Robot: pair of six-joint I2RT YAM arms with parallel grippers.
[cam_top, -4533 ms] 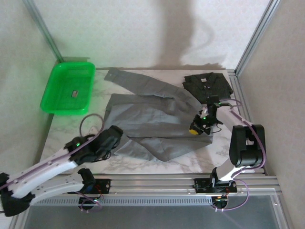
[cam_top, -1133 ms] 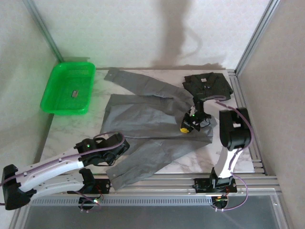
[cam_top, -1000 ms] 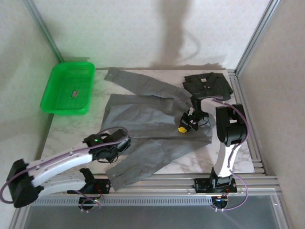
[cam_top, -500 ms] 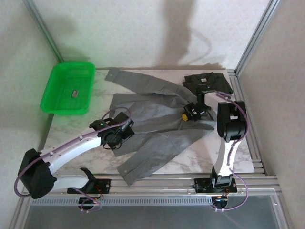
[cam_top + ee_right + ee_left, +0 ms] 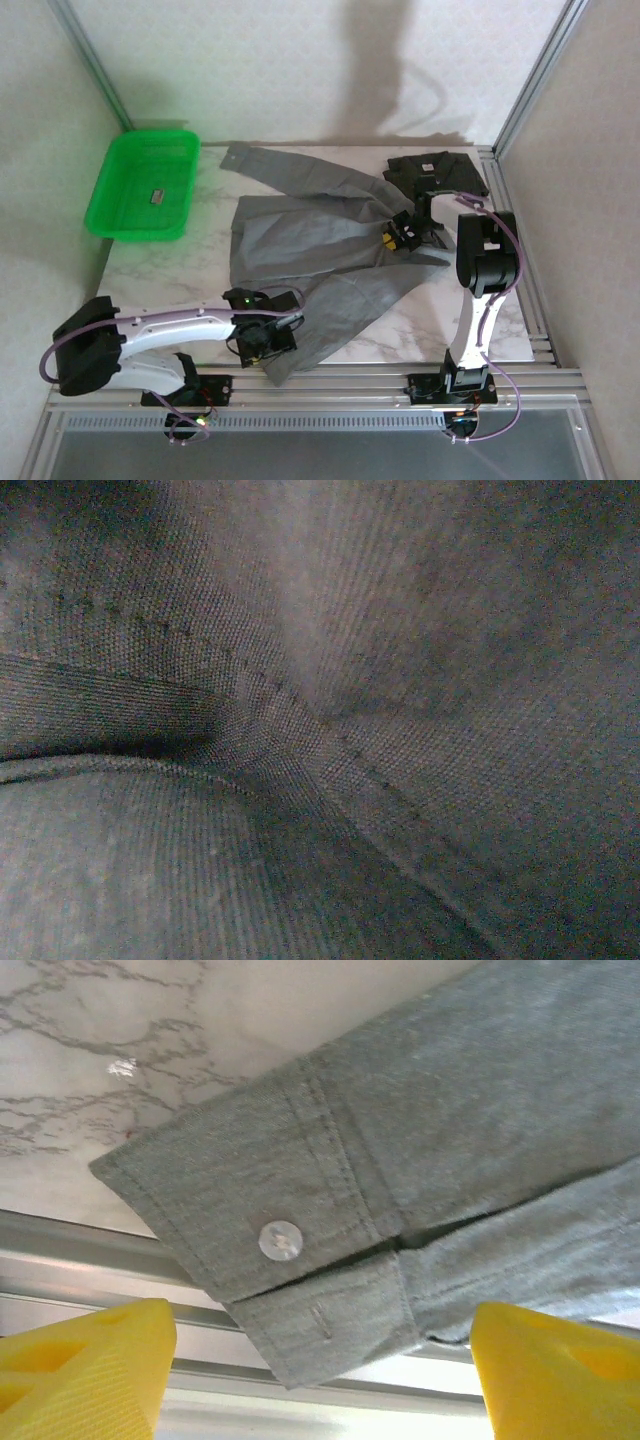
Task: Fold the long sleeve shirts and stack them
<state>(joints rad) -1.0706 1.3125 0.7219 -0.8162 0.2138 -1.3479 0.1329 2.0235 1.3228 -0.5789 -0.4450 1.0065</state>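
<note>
Count: two shirts, one green tray [image 5: 110,190]. The charcoal shirt [image 5: 440,170] appears folded, at the table's far right corner. The grey shirt [image 5: 320,235] lies spread mid-table, sleeves out, unfolded; its folding and the stacking are not yet done.

The left gripper [image 5: 262,342], fingers spread wide, hovers over the near sleeve's cuff [image 5: 270,1250] and holds nothing. The right gripper [image 5: 398,233] sits on the grey shirt's right shoulder; I cannot tell whether it is clamped.
</note>
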